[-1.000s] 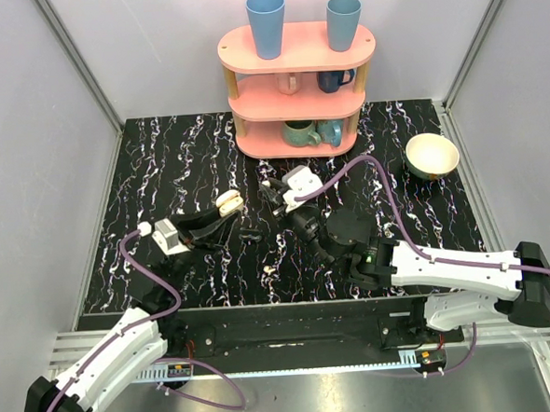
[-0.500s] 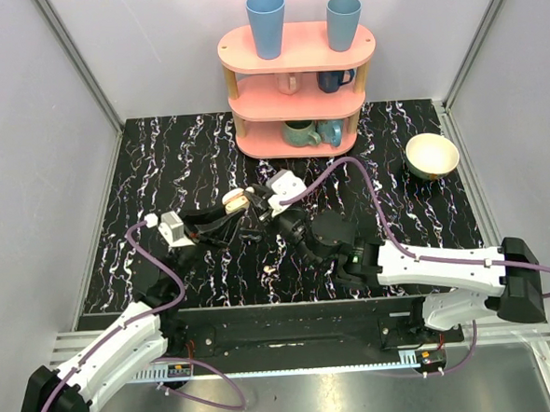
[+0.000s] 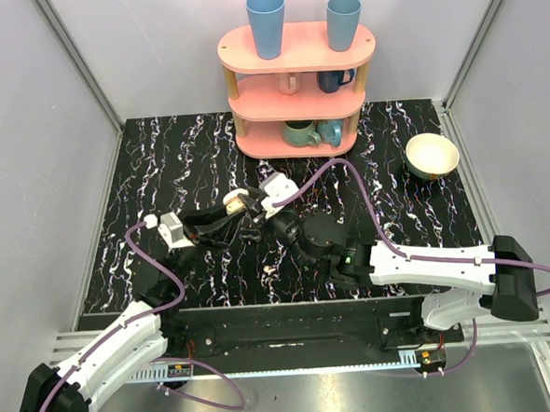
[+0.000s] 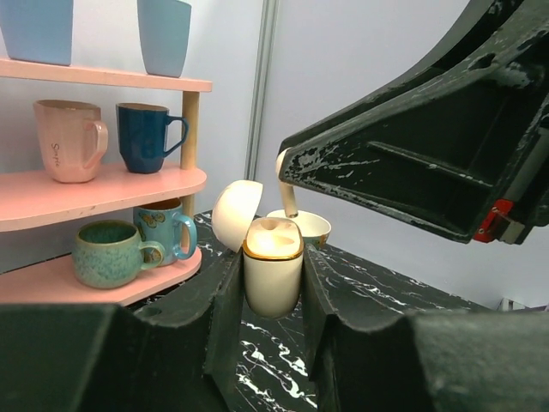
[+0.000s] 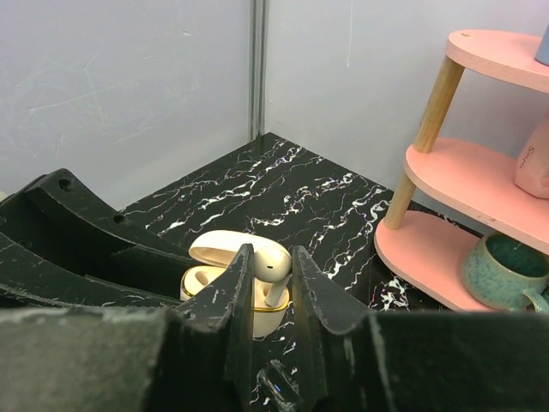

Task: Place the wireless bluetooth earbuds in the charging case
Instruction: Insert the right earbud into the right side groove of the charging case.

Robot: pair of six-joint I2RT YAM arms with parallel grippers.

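Seen only in part: earbud (image 5: 273, 270), stem masked by right gripper (image 5: 272, 251); charging case (image 5: 220, 247) base hidden too, contents perhaps unreadable.

**Marbled bench and shelf**

The black bench (image 3: 161, 176) carried a pink three-tier shelf (image 3: 295, 48) at its far edge and a cream bowl (image 3: 431, 152) at the far right. Two blue cups (image 3: 267, 23) stood on the shelf's top tier, with mugs (image 3: 300, 133) below.

In the past second the left gripper (image 3: 241, 207) has carried the open charging case (image 4: 273, 279) to the right, toward the middle of the table. The right gripper (image 3: 259, 204) has swung left to meet it. The two stood well apart before. Now the earbud (image 5: 274, 269) pinched in the right gripper hangs just above the case's open mouth. The right arm's forearm has slid left too.
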